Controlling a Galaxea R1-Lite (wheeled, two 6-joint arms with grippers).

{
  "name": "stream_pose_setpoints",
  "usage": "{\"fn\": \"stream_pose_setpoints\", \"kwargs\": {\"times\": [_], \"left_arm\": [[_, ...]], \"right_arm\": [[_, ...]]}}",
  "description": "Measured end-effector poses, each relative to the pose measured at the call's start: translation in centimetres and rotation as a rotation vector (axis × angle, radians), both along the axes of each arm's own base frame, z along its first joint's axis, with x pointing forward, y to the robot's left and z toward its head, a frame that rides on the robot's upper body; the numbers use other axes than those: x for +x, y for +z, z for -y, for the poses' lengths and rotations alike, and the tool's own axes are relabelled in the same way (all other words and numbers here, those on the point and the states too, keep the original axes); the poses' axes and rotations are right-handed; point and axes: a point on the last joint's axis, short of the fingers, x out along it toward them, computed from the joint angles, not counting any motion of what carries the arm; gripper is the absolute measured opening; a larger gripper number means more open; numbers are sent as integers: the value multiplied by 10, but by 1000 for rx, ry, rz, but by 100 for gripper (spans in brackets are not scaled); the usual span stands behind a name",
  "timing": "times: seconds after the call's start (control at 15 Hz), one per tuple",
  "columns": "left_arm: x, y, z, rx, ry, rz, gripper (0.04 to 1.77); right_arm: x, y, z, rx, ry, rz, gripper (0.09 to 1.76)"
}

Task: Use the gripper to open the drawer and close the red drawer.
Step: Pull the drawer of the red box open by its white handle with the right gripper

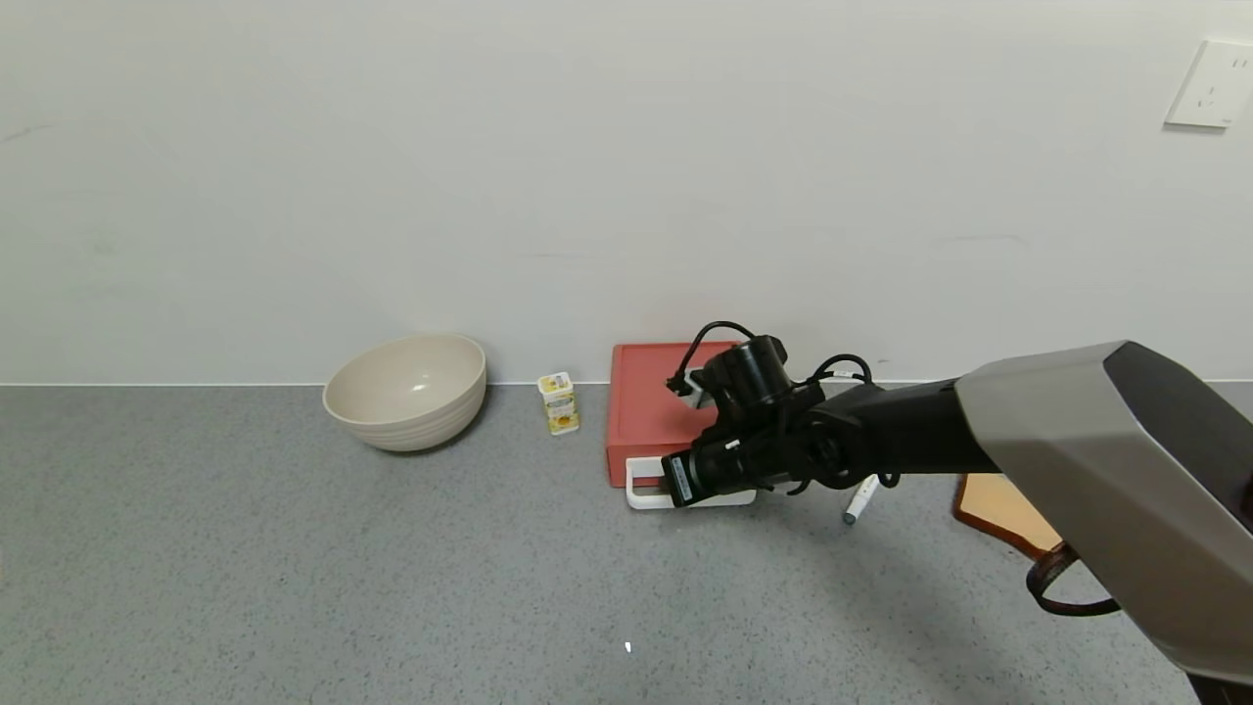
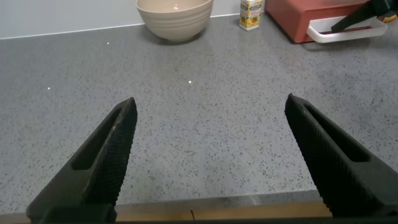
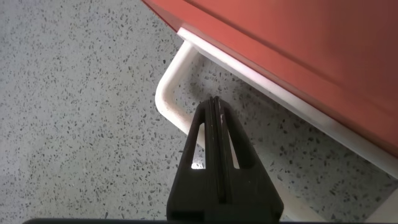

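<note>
**Presently: right gripper at the white drawer handle, left gripper idle**

Item 1. Low, flat, rectangular red plastic drawer box (image 1: 651,411), standing on the grey speckled countertop (image 1: 294,568) against the white wall (image 1: 587,147). Its white rectangular loop handle (image 1: 641,487) projects from the front toward the robot. In the right wrist view the red front (image 3: 298,56) fills the upper part and the handle's rounded corner (image 3: 168,99) curves just beside the fingertips.

Item 2. Right gripper (image 1: 675,482), black, with a cylindrical wrist and looped cables, reaching in from the right over the box front. Its pointed black fingers (image 3: 214,134) are pressed together with no gap, and their tip sits inside the loop of the handle, at or just beside the white bar; whether it touches cannot be told. The left wrist view shows the same black tip (image 2: 360,17) lying across the handle (image 2: 336,31).

Item 3. Left gripper (image 2: 211,162), parked in the air near the counter's front edge, well apart from the box, its two ribbed black fingers (image 2: 109,155) spread wide with nothing between them.

Item 4. Round beige bowl (image 1: 406,390), upright, near the wall, left of the box.

Item 5. Small yellow and white carton (image 1: 559,402), upright, between bowl and box.

Item 6. White marker pen (image 1: 860,499), lying on the counter right of the box, under the arm.

Item 7. Wooden board (image 1: 1003,509), partly hidden by the arm, far right.

Item 8. White wall socket (image 1: 1212,83), upper right.
</note>
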Motion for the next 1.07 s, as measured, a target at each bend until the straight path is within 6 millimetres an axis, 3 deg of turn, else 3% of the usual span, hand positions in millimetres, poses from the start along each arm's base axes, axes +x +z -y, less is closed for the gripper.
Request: {"fn": "stream_pose_setpoints", "kwargs": {"times": [0.73,1.07], "left_arm": [[0,0,0,-1,0,0,172],[0,0,0,1,-1,-1,172]], "right_arm": [[-12,0,-3,-83,17,-124,11],[-27,3,-4,-125,37,-176,11]]}}
